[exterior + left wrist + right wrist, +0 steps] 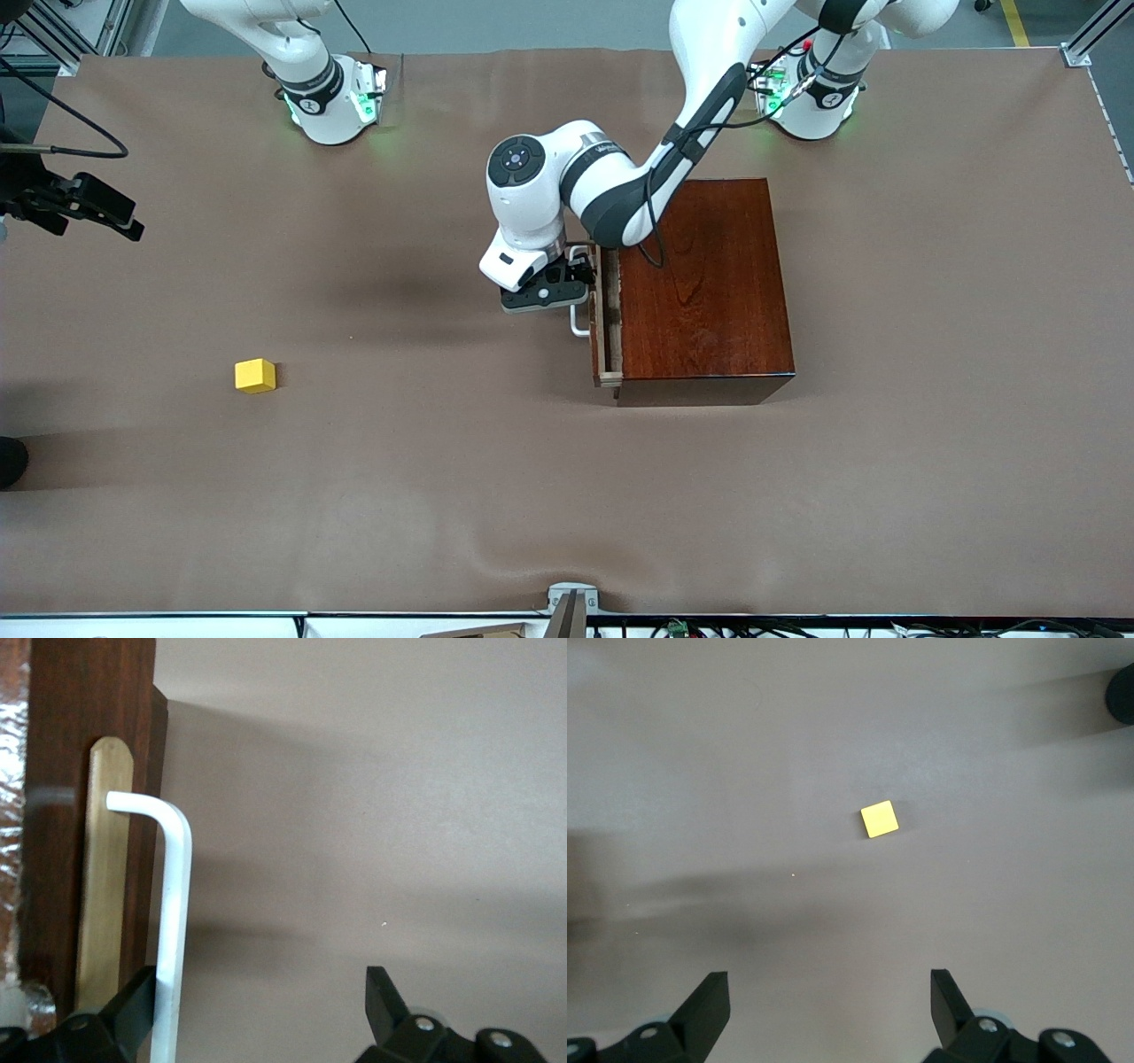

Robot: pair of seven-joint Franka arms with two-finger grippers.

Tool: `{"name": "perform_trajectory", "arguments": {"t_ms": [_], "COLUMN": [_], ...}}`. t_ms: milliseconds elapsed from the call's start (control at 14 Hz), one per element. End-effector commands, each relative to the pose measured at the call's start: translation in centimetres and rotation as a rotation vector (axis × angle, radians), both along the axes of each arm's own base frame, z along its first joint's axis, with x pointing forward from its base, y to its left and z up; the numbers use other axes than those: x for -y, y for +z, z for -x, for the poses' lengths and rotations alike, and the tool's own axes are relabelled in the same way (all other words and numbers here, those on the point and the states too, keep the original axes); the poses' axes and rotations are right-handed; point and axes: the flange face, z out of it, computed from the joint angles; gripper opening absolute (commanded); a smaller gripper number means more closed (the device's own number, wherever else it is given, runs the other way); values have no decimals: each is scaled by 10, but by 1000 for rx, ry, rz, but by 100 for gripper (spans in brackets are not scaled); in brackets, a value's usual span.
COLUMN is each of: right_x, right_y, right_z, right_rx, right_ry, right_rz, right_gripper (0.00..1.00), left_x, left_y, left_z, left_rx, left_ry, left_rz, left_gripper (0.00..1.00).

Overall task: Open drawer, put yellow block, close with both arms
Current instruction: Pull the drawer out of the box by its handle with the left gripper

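The mahogany box [709,283] stands mid-table. Its drawer [599,310] faces the right arm's end and is out by a narrow strip of light wood. My left gripper [567,283] is open around the white bar handle [578,312]. In the left wrist view the handle [175,904] lies against one finger, between the open fingers of the left gripper [259,992]. The yellow block [255,375] sits on the table toward the right arm's end. My right gripper [106,213] hangs high over that end, open and empty [828,988], with the block [880,819] below it.
A brown cloth [443,496] covers the table. A dark round object [11,461] sits at the table's edge at the right arm's end. A metal bracket [571,607] sits at the edge nearest the front camera.
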Motion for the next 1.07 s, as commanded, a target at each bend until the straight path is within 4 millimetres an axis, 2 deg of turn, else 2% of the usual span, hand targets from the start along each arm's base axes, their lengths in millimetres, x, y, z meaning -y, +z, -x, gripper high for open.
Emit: {"name": "perform_trajectory", "arguments": {"t_ms": [0,286,857,1000], "right_x": [-1,-1,-1,-1], "right_y": [2,2,2,2], "right_z": [1,2,1,1], "right_rx": [5,4,5,5], "right_ry": [-3,-3,-3,-3], "right_rz": [-3,-3,-3,-3], "right_gripper": [100,100,100,100], "left_x": [30,33,39,45], "left_y": [18,17,19,18], "left_z": [-12,-9,-1,5], "left_rx": [93,88,55,50], "left_ry": [-65,-56,71,61], "left_rz": [183,188,233,237], "left_gripper": [100,100,100,100]}}
